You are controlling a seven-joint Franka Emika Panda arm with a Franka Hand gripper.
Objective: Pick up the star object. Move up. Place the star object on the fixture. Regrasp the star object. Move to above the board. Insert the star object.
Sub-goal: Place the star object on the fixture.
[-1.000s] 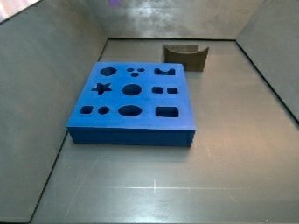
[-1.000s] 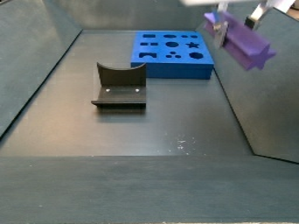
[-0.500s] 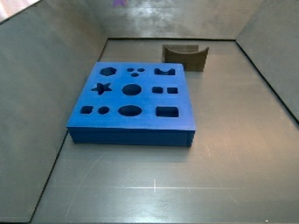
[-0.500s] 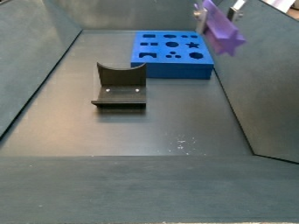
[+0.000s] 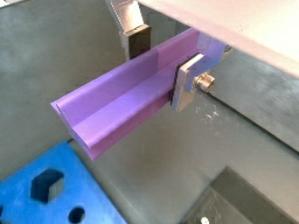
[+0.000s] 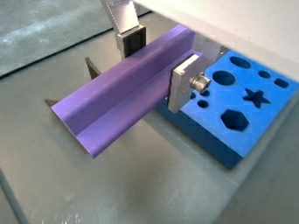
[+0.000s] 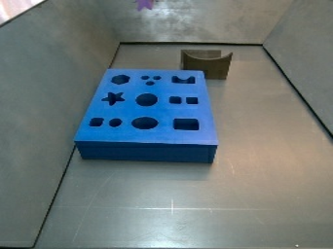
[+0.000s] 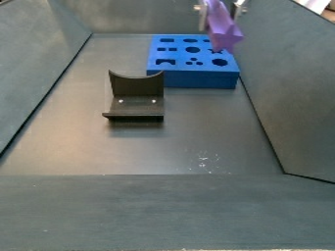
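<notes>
The star object [image 8: 222,24] has moved left toward the board [image 8: 197,75], clamped in the gripper [image 5: 163,63]; next, lower it into the fixture's notch.

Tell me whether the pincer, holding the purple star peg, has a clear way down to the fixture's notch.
Probably yes. The pincer grips the star object high in the air, the fixture stands alone on bare floor apart from the board, and its notch looks empty.

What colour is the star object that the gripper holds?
Purple. The star object, clamped in the gripper, shows best in a wrist view.
</notes>
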